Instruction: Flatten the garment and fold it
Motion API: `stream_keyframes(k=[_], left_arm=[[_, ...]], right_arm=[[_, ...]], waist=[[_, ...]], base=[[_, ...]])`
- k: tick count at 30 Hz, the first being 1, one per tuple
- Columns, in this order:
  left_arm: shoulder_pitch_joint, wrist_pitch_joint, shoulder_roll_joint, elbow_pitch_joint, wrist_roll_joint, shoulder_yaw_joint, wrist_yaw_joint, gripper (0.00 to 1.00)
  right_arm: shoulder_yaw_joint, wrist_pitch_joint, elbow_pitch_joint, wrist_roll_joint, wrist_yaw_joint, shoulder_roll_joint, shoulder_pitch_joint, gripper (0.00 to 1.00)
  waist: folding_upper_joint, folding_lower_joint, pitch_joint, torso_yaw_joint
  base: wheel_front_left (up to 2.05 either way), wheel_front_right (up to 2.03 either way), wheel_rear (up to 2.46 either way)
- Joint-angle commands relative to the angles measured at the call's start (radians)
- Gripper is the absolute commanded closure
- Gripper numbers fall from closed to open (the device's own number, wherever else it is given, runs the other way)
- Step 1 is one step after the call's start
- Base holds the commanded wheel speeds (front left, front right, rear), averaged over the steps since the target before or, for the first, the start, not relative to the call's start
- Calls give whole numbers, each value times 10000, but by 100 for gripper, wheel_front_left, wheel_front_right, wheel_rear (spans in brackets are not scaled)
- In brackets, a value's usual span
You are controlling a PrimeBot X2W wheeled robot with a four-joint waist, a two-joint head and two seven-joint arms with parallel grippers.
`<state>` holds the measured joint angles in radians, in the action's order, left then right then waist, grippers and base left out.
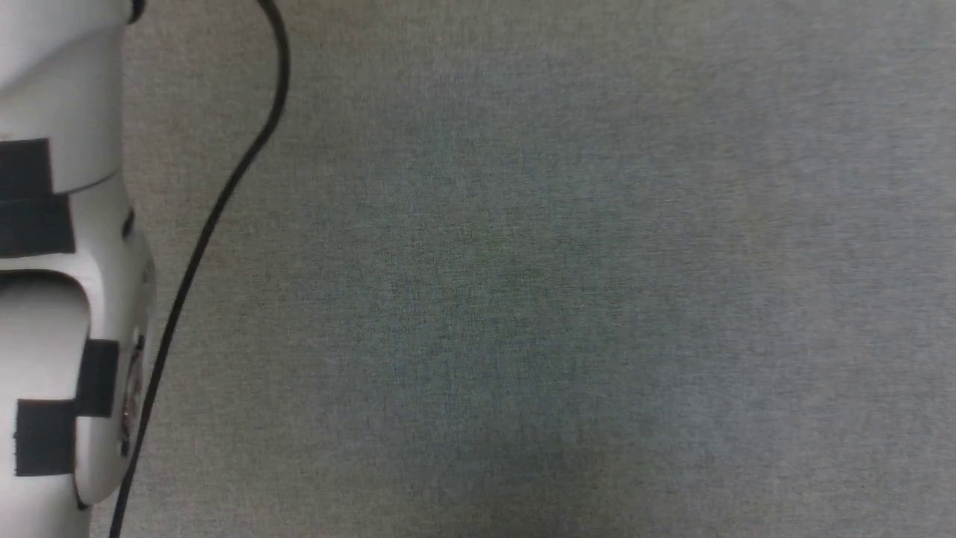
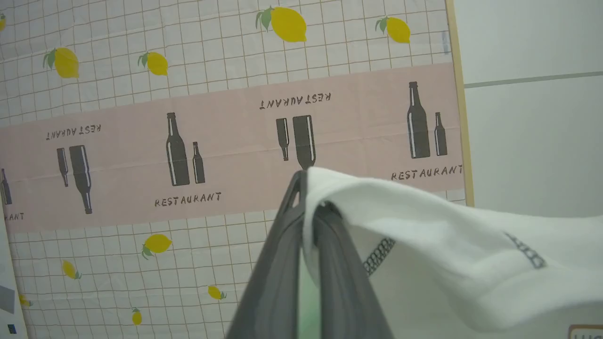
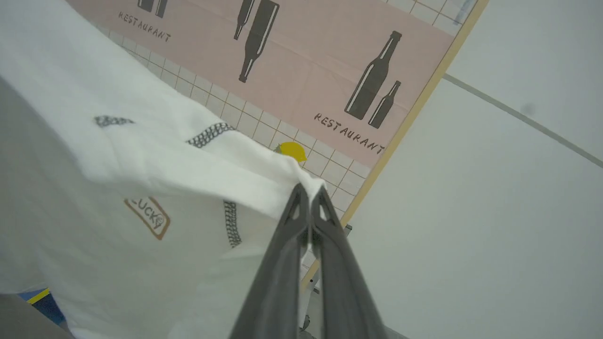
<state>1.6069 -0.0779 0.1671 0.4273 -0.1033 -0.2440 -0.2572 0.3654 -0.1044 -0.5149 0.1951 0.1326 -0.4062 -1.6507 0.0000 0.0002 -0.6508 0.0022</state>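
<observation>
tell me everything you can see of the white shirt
The garment is a thin white shirt with dark grey-and-white stitching along its seams and a small brown-bordered LUCKY patch. It is held up in the air, not laid flat: the left gripper and the right gripper are each shut on an edge, and the cloth sags in soft folds away from each, in front of a lemon-and-bottle patterned sheet. Sleeves and collar cannot be made out.
</observation>
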Motion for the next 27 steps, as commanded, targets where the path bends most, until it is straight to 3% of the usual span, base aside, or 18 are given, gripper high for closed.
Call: stream_keyframes(k=[1,8,14,20,27], left_arm=[[-113,-242,-47,101,-72,-44,76,100],[-1269,-819,71,-241,-340,-474,814,100],[-3051,-584,326,-1817,-591,-733,1031,100],[-5705,175,712,-4289,-463,-1319,809,100],[-9363,1256,1223,-6710,-340,-2041,158,100]], right_arm=[[168,208,-123,160,-19,-101,48,100],[1015,694,588,1390,-19,-947,937,100],[908,544,2631,2635,-19,-2082,2682,100],[-330,196,4696,3212,-19,-2604,5643,100],[-1747,-328,6559,2972,-19,-2082,9622,100]], waist=[[0,-2,-570,209],[0,-2,-573,320],[0,-2,-52,325],[0,-2,825,224],[0,-2,1703,55]], base=[[0,0,0],[0,0,0],[0,0,0],[0,0,0],[0,0,0]])
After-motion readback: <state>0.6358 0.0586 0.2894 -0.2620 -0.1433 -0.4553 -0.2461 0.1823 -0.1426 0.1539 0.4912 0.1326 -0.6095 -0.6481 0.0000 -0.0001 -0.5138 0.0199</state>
